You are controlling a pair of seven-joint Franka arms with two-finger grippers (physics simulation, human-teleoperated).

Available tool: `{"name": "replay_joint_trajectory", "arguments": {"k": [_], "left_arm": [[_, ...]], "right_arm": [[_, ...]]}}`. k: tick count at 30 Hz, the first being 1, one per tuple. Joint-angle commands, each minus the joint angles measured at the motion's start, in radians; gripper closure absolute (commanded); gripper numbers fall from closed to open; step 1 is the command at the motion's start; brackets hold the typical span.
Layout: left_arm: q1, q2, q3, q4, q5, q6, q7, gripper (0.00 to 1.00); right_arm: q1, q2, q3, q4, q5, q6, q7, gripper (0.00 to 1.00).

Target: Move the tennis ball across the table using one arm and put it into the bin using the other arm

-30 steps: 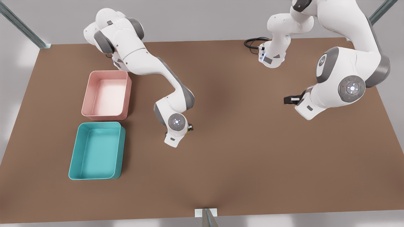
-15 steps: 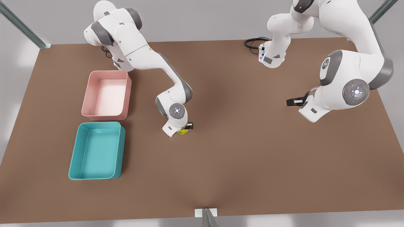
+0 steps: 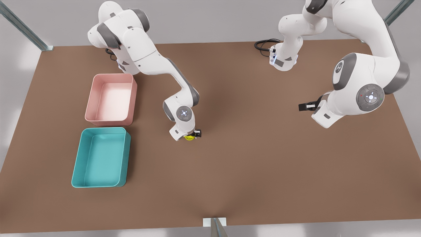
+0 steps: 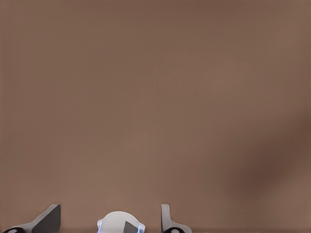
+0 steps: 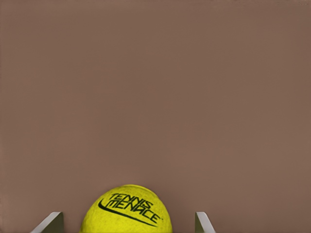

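The right end effector [image 3: 193, 134] is hanging over the middle of the bench [image 3: 250, 158], its wrist pointing down, with the ball [image 3: 189, 137] sitting between its two black fingers. In the right wrist view the fingertips [image 5: 48, 223] are standing apart on either side of the ball [image 5: 127, 209] with a gap on each side, so the jaws are spread and not clamping it. The ball is a bright yellow-green sphere with a felt look and a black printed logo, and it is lying on the smooth, matte brown bench, well right of the bin [image 3: 101, 158].

The bin is a teal plastic tub, rectangular with rounded corners and low walls, lying near the left edge; nothing is showing inside it. Just beyond it, on the far side, a pink tub [image 3: 111, 99] of the same shape is sitting, also with nothing showing inside. Bare bench is lying between the ball and the bin.

The left end effector [image 3: 305, 106] is waiting above the right part of the bench, its fingers [image 4: 48, 221] held apart over bare brown surface. A black cable [image 3: 264, 44] is coiling at the far edge beside that arm's base.
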Motion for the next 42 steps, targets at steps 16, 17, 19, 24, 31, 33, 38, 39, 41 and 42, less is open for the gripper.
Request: {"name": "replay_joint_trajectory", "arguments": {"k": [16,17,19,24,31,33,38,39,41,42], "left_arm": [[-0.007,-0.001,-0.002,0.001,0.0,-0.011,-0.021,0.0],[-0.007,-0.001,-0.002,0.001,0.0,-0.011,-0.021,0.0],[-0.007,0.001,-0.002,0.001,0.001,-0.017,-0.021,0.0],[-0.006,0.001,-0.002,0.001,0.0,-0.018,-0.021,0.0],[-0.007,0.001,-0.008,-0.001,-0.003,-0.014,-0.021,0.0],[-0.006,0.002,-0.008,0.001,-0.003,-0.014,-0.021,0.0],[-0.007,0.007,-0.01,-0.004,-0.008,-0.021,-0.021,0.0],[-0.007,0.007,-0.008,-0.004,-0.006,-0.02,-0.021,0.0],[-0.006,0.007,-0.01,-0.004,-0.006,-0.02,-0.021,0.0],[-0.006,0.007,-0.01,-0.004,-0.006,-0.018,-0.021,0.0]], "right_arm": [[0.035,0.035,0.0,-0.03,0.003,0.075,0.106,0.0],[0.036,0.033,0.0,-0.035,0.003,0.075,0.104,0.0],[0.038,0.032,0.0,-0.038,0.003,0.075,0.106,0.0],[0.035,0.03,0.0,-0.041,0.004,0.075,0.106,0.12],[0.019,0.003,-0.002,-0.038,0.006,0.069,0.107,0.39],[0.01,-0.014,-0.003,-0.033,0.004,0.062,0.104,0.39],[-0.016,-0.157,-0.121,-0.03,-0.016,-0.002,-0.213,0.39],[-0.019,-0.178,-0.176,-0.027,-0.017,-0.017,-0.34,0.39],[-0.079,-0.18,-0.238,0.002,-0.019,-0.039,-0.61,0.39],[-0.138,-0.175,-0.238,0.016,-0.019,-0.04,-0.719,0.39]]}}
